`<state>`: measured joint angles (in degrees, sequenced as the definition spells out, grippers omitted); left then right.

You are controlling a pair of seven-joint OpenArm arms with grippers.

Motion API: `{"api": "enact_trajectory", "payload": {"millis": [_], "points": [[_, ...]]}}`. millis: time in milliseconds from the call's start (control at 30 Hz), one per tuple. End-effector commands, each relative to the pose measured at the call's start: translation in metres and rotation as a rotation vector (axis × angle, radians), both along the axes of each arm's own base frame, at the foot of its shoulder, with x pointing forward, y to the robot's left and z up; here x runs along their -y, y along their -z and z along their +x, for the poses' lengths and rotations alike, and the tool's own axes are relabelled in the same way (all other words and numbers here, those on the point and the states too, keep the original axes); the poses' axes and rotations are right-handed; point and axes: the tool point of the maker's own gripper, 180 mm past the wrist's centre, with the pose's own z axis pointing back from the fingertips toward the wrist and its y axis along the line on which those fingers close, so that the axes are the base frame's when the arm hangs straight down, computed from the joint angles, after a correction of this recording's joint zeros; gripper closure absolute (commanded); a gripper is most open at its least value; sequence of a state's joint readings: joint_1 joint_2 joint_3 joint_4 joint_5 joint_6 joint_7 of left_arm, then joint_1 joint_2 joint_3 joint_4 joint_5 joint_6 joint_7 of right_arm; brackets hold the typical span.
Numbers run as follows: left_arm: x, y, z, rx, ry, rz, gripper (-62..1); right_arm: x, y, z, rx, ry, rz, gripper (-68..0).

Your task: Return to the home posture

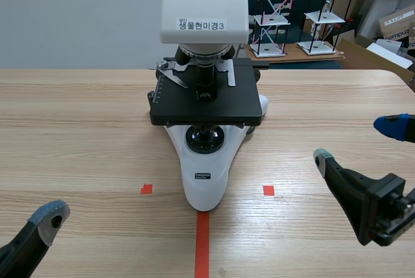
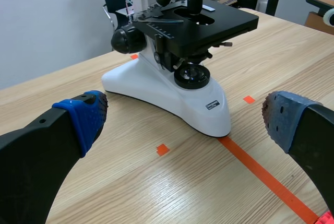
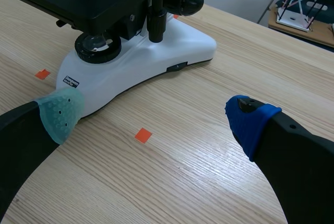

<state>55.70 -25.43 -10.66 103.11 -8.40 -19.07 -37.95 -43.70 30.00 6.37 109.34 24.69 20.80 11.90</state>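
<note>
Left gripper (image 2: 183, 119), right gripper (image 3: 155, 119) — spread, low

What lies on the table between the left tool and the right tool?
In the scene view, the white foot of the microscope stands between the left tool and right tool; beside it, only bare table with tape marks.

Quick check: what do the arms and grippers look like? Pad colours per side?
Both arms are black. Each gripper has two thick, curved black fingers tipped with soft dotted pads. On the left gripper both pads are blue, one duller than the other. The right gripper has one pale green pad and one bright blue pad.
</note>
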Motion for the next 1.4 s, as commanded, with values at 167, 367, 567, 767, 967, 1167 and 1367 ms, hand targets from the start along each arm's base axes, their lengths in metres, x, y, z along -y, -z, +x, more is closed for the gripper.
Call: {"api": "enact_trajectory", "payload": {"millis": [167, 367, 567, 767, 967, 1167, 1367], "points": [[-0.0001, -0.0019, 0.0021, 0.006, -0.004, 0.000, -62.3, -0.0005, -0.0103, 0.0028, 0.033, -0.007, 0.005, -59.1], [-0.0002, -0.0018, 0.0022, 0.005, -0.004, 0.001, -62.3, -0.0005, -0.0103, 0.0028, 0.033, -0.007, 0.005, -59.1], [-0.0002, -0.0017, 0.0022, 0.005, -0.004, 0.001, -62.3, -0.0005, -0.0103, 0.0028, 0.033, -0.007, 0.005, -59.1], [-0.0002, -0.0017, 0.0022, 0.005, -0.004, 0.001, -62.3, -0.0005, -0.0103, 0.0028, 0.033, -0.007, 0.005, -59.1], [-0.0005, -0.0022, 0.0030, 0.009, -0.006, 0.003, -62.3, -0.0005, -0.0103, 0.0028, 0.033, -0.007, 0.005, -59.1], [-0.0031, -0.0034, 0.0052, 0.023, -0.023, 0.012, -62.3, -0.0005, -0.0103, 0.0028, 0.033, -0.007, 0.005, -59.1], [-0.0031, -0.0034, 0.0052, 0.023, -0.023, 0.012, -62.3, -0.0006, -0.0103, 0.0027, 0.033, -0.007, 0.005, -59.1]]}}
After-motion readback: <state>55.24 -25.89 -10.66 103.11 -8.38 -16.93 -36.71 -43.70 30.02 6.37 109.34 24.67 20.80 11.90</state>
